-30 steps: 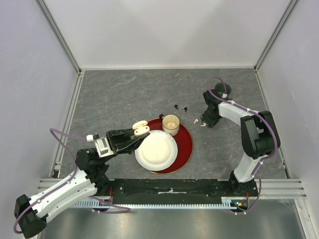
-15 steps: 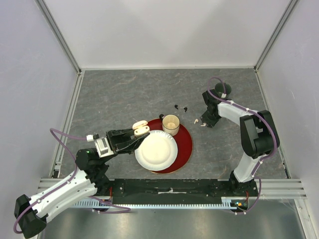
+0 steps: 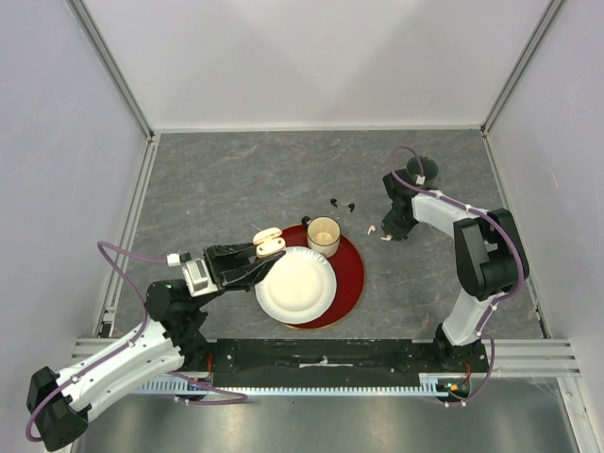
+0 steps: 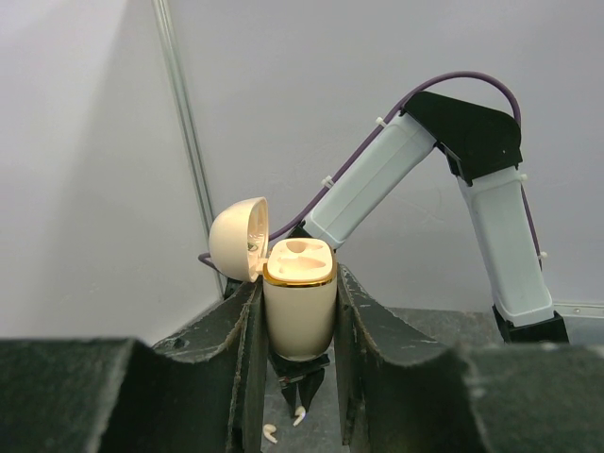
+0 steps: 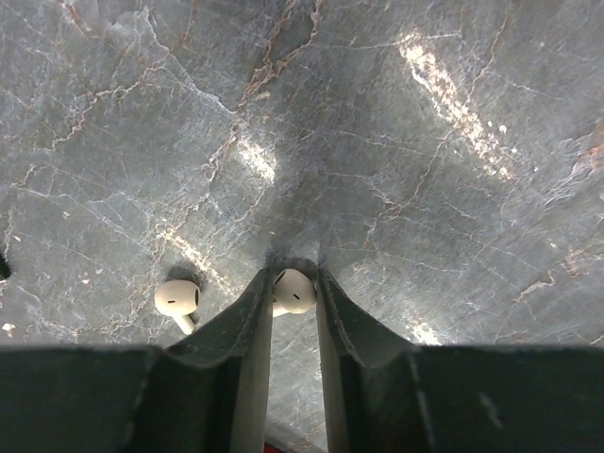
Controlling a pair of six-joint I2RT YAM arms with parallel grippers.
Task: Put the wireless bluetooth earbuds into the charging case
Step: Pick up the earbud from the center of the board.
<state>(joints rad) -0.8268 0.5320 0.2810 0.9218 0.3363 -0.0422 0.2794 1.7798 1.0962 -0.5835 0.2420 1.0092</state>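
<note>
Left end effector [image 4: 294,285] is clenched on the case [image 4: 300,321], gripping its lower body from both sides. The case is upright in my left wrist view, lid [image 4: 236,238] flipped open to one side. From the top, the case hangs over the tray's [image 3: 351,269] left rim, beside the plate [image 3: 295,283].

Right end effector [image 5: 293,276] is down at the table [image 3: 236,179], right of the tray. Its fingers [image 5: 247,326] are closing around a white earbud [image 5: 294,293] lying on the table, not yet gripping it. The second white earbud [image 5: 176,298] lies just beside the fingers, apart from them.

Black earbuds [image 3: 333,201] lie on the table just behind the cup [image 3: 324,235], which stands on the tray.
</note>
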